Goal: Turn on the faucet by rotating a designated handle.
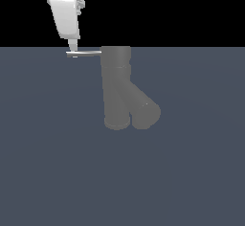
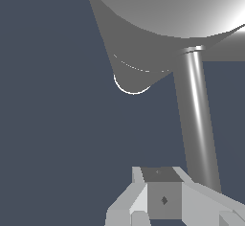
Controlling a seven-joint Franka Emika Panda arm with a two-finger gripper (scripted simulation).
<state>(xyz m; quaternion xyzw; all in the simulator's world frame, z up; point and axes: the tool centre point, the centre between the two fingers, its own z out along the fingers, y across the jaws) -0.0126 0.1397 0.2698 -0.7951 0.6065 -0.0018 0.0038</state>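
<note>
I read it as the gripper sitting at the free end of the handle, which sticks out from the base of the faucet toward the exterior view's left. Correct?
Not quite. The handle sticks out from the top of the faucet, not its base; the exterior view shows it. The gripper is indeed at its free end, toward the exterior view's left.

No text, label, brand, number or sign can be read in either view. The faucet (image 1: 117, 88), its handle (image 1: 85, 53), the gripper (image 1: 72, 48) and the floor (image 1: 48, 172) are all plain, unmarked surfaces.
</note>
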